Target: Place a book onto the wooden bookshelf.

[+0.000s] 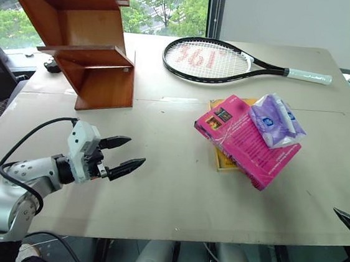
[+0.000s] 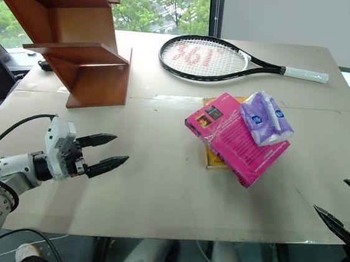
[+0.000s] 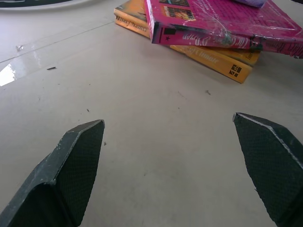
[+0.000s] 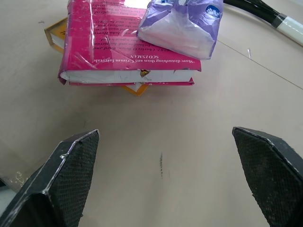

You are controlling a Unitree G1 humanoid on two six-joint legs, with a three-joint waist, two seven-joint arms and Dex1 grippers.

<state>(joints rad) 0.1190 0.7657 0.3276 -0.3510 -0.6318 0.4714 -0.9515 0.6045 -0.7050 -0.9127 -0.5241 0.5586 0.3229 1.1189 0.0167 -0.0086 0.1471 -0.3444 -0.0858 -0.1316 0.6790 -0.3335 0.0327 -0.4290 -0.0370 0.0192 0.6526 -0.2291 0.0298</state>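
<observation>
The pink book [image 1: 239,145] lies flat on the table, right of centre, on top of a yellow-orange book [image 1: 223,163]. A purple tissue packet [image 1: 277,120] rests on the pink book's far end. The wooden bookshelf [image 1: 88,37] stands at the table's far left, its boards slanted. My left gripper [image 1: 136,152] hovers open over the near left of the table, pointing toward the books, well short of them. My right gripper [image 2: 330,195] is open at the near right edge, also apart from the book [image 4: 109,42]. Neither gripper holds anything.
A tennis racket [image 1: 213,61] lies across the far side of the table [image 1: 174,193], behind the books. A window is behind the shelf. Bare tabletop stretches between the left gripper and the books [image 3: 222,23], and between the shelf and the books.
</observation>
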